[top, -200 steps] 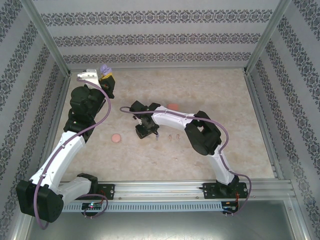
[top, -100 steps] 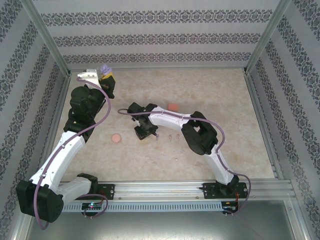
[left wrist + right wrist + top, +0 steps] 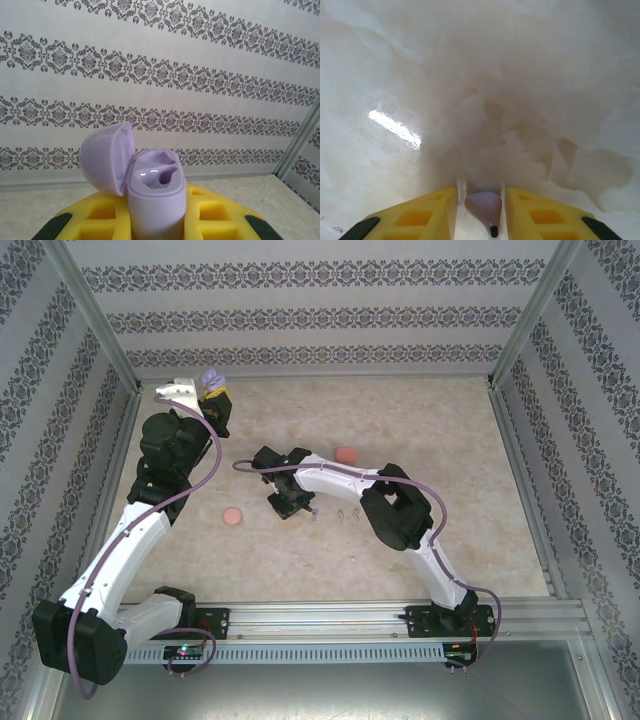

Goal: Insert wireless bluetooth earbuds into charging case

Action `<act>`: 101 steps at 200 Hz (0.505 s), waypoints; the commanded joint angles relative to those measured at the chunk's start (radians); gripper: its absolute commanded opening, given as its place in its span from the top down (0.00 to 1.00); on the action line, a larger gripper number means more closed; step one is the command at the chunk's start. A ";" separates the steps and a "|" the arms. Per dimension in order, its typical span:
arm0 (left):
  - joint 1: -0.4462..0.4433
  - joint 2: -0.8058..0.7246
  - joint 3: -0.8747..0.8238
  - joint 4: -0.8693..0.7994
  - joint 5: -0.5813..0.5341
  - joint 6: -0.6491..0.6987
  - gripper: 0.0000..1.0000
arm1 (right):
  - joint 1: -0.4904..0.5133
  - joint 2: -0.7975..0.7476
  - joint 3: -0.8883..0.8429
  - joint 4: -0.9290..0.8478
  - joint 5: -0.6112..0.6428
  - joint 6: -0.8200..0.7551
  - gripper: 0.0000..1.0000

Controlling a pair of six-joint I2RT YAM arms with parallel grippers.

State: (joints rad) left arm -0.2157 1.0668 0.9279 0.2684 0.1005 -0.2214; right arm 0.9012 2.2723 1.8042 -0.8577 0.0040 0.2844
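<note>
My left gripper (image 3: 214, 400) is raised at the back left and shut on a purple charging case (image 3: 155, 195), which stands upright between its yellow fingers (image 3: 220, 215). The case lid (image 3: 107, 155) is hinged open to the left and both sockets are bare. From above, the same case (image 3: 209, 377) tops that gripper. My right gripper (image 3: 290, 506) is down on the table at mid-left. Its jaws stand narrowly open around a purple earbud (image 3: 483, 206) that lies on the table, stem toward the camera. Two pinkish earbuds (image 3: 348, 512) lie just right of that gripper.
An orange-red case (image 3: 346, 454) sits behind the right arm. A pink round case (image 3: 232, 515) lies left of the right gripper. Patterned walls and metal posts (image 3: 95, 325) enclose the beige table (image 3: 450, 440).
My right gripper's jaws have narrowed around the purple earbud. The left arm holds still with the case.
</note>
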 commanded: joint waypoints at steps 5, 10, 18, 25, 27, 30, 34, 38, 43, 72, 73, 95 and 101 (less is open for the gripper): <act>0.002 -0.007 0.036 -0.014 0.024 -0.028 1.00 | 0.011 0.014 0.013 -0.028 0.017 -0.001 0.72; 0.002 -0.006 0.036 -0.014 0.025 -0.029 1.00 | 0.012 0.011 0.010 -0.027 0.017 -0.001 0.72; 0.002 -0.005 0.036 -0.015 0.027 -0.031 1.00 | 0.011 0.009 0.007 -0.026 0.016 -0.001 0.74; 0.002 -0.005 0.036 -0.014 0.029 -0.031 1.00 | 0.011 0.006 0.006 -0.024 0.015 -0.001 0.75; 0.002 -0.005 0.037 -0.015 0.029 -0.031 1.00 | 0.011 0.005 0.005 -0.023 0.016 -0.001 0.76; 0.002 -0.005 0.037 -0.017 0.028 -0.031 1.00 | 0.011 0.003 0.003 -0.022 0.016 0.001 0.76; 0.002 -0.005 0.037 -0.017 0.030 -0.033 1.00 | 0.011 0.002 0.000 -0.020 0.016 0.001 0.76; 0.002 -0.005 0.038 -0.018 0.030 -0.033 1.00 | 0.011 -0.001 -0.002 -0.019 0.016 0.001 0.77; 0.001 -0.006 0.038 -0.019 0.033 -0.033 1.00 | 0.011 -0.005 -0.005 -0.016 0.016 0.002 0.78; 0.001 0.000 0.048 -0.036 0.049 -0.030 1.00 | 0.008 -0.042 -0.035 0.007 0.016 0.011 0.81; 0.001 0.001 0.048 -0.037 0.050 -0.030 1.00 | 0.008 -0.044 -0.037 0.009 0.016 0.011 0.81; 0.002 0.015 0.065 -0.056 0.070 -0.022 1.00 | -0.001 -0.092 -0.066 0.034 0.014 0.022 0.82; 0.002 0.021 0.070 -0.060 0.078 -0.017 1.00 | -0.005 -0.107 -0.075 0.042 0.013 0.025 0.82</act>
State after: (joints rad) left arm -0.2157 1.0744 0.9459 0.2302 0.1360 -0.2409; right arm 0.9009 2.2436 1.7638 -0.8345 0.0105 0.2878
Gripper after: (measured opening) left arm 0.200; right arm 0.190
